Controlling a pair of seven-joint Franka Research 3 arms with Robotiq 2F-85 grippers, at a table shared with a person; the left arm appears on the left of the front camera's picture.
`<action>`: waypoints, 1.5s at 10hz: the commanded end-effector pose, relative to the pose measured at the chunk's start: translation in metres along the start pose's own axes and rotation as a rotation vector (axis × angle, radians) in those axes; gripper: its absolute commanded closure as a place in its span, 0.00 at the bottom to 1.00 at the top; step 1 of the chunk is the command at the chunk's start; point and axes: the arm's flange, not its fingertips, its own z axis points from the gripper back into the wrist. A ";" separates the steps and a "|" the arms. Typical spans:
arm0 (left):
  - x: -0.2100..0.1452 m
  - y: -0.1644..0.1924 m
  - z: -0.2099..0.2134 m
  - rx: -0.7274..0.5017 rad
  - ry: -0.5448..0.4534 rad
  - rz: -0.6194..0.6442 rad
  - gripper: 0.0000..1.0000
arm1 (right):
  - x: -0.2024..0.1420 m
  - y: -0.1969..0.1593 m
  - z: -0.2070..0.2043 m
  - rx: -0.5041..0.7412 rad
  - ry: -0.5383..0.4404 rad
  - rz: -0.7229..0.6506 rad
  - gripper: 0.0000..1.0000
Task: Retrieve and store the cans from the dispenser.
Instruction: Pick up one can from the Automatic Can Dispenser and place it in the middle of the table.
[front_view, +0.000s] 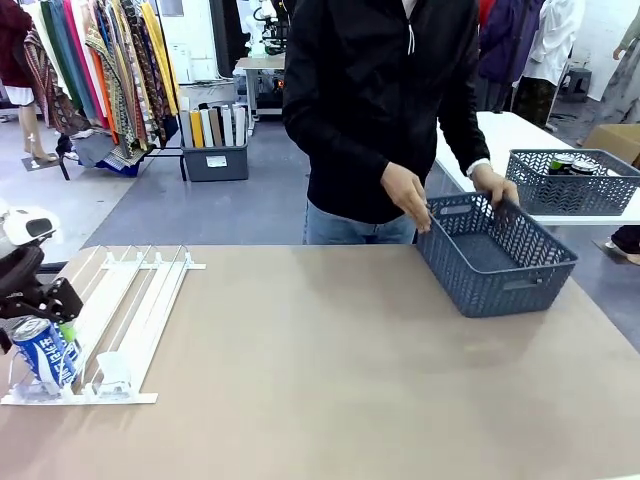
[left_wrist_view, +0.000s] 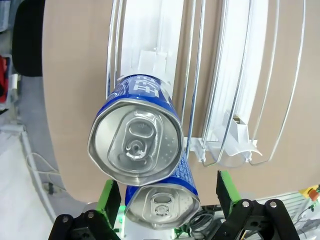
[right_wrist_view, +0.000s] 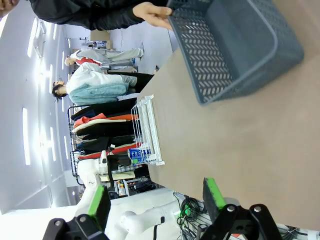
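A blue can (left_wrist_view: 135, 135) marked in white stands at the low front end of the outermost lane of the dispenser (front_view: 130, 320). In the left wrist view a second blue can (left_wrist_view: 160, 205) sits partly tucked below it, both silver tops facing the camera. The lanes slope down towards the robot, so the cans have come to rest against the front stop, where an arm can reach them. The other lanes look bare, and the next lane's clear stop (left_wrist_view: 235, 145) has nothing behind it. The left pincer (left_wrist_view: 167, 187) is spread wide around the lower can, one green pad (left_wrist_view: 109, 200) close by its side. The opposite pad (left_wrist_view: 227, 192) stands clear with a visible gap, so it grips nothing yet. I judge this to be the approach just ahead of a grasp, and the jaws have to close squarely on one can without nudging its neighbour. The dispenser lies at the near left of the surface (front_view: 320, 350). Well apart, at the far right, an empty blue-grey basket (front_view: 480, 285) rests on it. A person grips its far rim with one hand (front_view: 405, 192) and the other hand (front_view: 497, 185), likely setting it where the cans are to be stored. The right pincer (right_wrist_view: 154, 192) hangs wide open and empty above the surface, looking towards that basket.
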 end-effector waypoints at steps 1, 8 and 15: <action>-0.026 0.006 -0.022 0.012 -0.020 0.009 0.00 | 0.000 0.002 0.002 0.004 0.005 0.014 0.00; -0.026 0.007 -0.018 0.047 -0.017 -0.011 1.00 | 0.000 0.002 0.002 0.004 0.005 0.014 0.00; -0.043 0.019 0.088 0.069 -0.150 0.008 1.00 | 0.000 0.002 0.002 0.004 0.005 0.014 0.00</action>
